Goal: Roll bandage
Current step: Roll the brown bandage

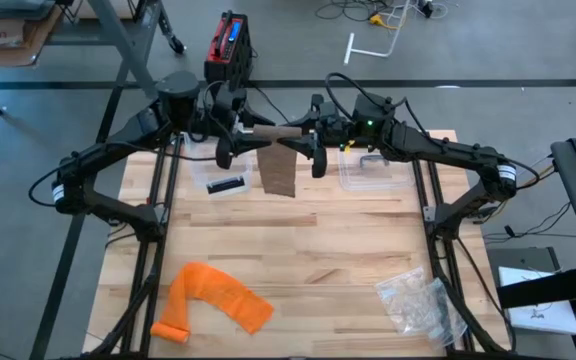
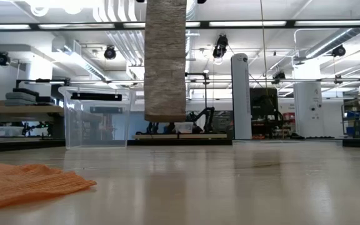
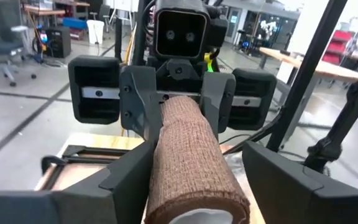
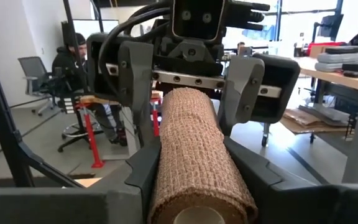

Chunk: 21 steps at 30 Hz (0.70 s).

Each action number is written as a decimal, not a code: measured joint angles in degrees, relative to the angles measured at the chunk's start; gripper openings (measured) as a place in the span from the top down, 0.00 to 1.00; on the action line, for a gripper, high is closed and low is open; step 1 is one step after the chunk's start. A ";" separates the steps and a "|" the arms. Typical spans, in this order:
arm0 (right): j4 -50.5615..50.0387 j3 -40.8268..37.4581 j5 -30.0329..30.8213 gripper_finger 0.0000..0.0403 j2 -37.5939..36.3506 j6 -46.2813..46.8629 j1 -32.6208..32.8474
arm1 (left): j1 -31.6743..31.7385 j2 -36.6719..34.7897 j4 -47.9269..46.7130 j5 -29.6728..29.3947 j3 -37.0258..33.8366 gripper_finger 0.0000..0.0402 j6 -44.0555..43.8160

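Bandage [image 1: 276, 133] roll held in mid-air between both arms, above the table's [image 1: 318, 260] far edge.
Left pincer [image 1: 230, 143] is closing on one end, right pincer [image 1: 313, 150] clasps the other; a loose strip [image 1: 278, 172] hangs down.

Counted: one brown bandage roll [image 1: 276, 133], one orange mesh cloth [image 1: 213, 297], two clear plastic tubs [image 1: 370, 172], one crumpled plastic bag [image 1: 418, 301], two grippers [image 1: 230, 135].

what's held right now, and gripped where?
The brown bandage roll, held above the table: left gripper still closing on one end, right gripper on the other, its loose tail hanging down.
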 joint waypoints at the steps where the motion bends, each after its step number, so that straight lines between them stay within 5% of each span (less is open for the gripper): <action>1: 0.02 0.00 -0.02 0.67 0.00 0.04 0.01 | 0.00 0.00 -0.02 -0.02 0.00 0.43 0.75; 9: 0.09 0.00 0.13 0.67 0.02 1.41 -0.01 | 0.00 0.00 -0.67 -3.81 0.00 0.56 5.27; 21: 1.02 -0.04 0.06 0.63 0.09 18.22 -0.04 | -0.02 -0.04 -0.99 -4.25 -0.26 0.78 10.56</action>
